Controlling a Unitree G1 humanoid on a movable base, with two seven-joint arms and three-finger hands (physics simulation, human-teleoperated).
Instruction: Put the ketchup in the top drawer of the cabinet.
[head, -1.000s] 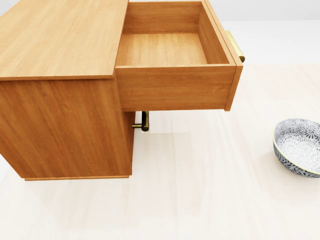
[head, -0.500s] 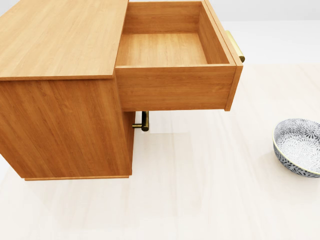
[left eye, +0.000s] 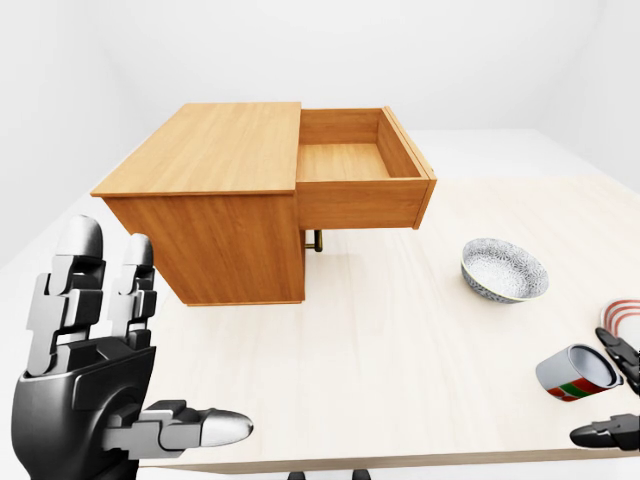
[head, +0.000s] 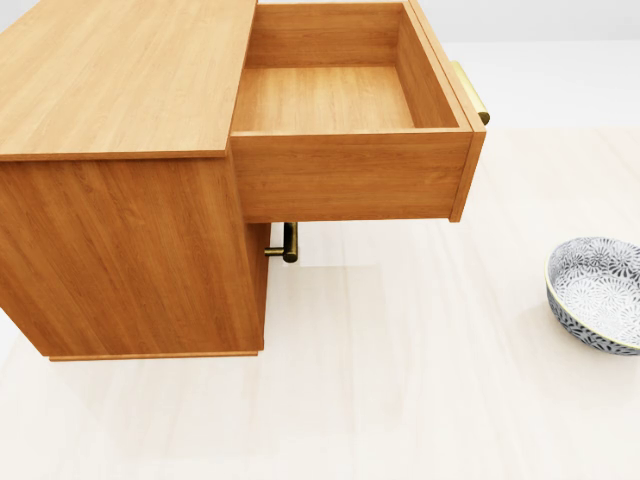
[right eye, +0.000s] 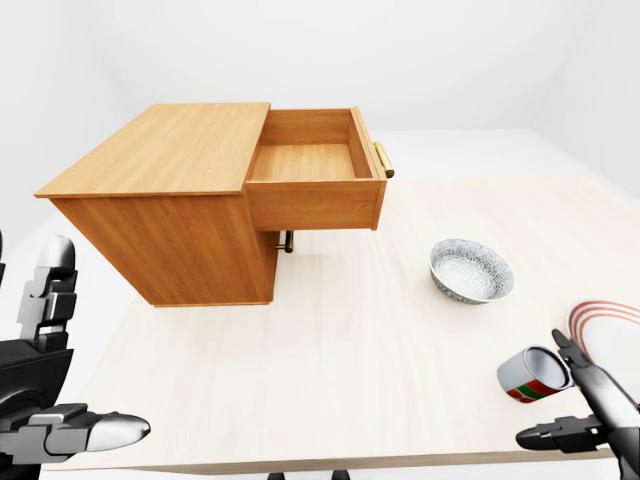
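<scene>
A wooden cabinet (left eye: 210, 200) stands at the upper left of a pale table (left eye: 380, 360) in the left-eye view, its top drawer (left eye: 355, 165) pulled fully out toward the right and holding nothing. A brass handle (right eye: 384, 160) runs along the drawer's outer face, best seen in the right-eye view, and a second brass handle (head: 288, 242) shows on the lower drawer, tucked under the open one in the head view.

To the right of the cabinet, well apart from it, a patterned grey-and-white bowl (left eye: 504, 270) sits upright on the table. Farther toward the lower right, a can with a red, white and green label (right eye: 533, 375) lies tipped on its side, its pale end turned toward the camera. Just beside it, at the right edge of the right-eye view, part of a white plate with red rings (right eye: 608, 322) shows.

The left hand (left eye: 95, 385) is raised at the lower left of the left-eye view, fingers (left eye: 75, 290) straight up and thumb stretched out sideways, spread wide and holding nothing. The right hand (right eye: 590, 415) enters at the lower right of the right-eye view, its dark fingers apart, one lying just beside the can; whether it touches the can cannot be told. It grips nothing.

No ketchup bottle can be made out in any of the three views.
</scene>
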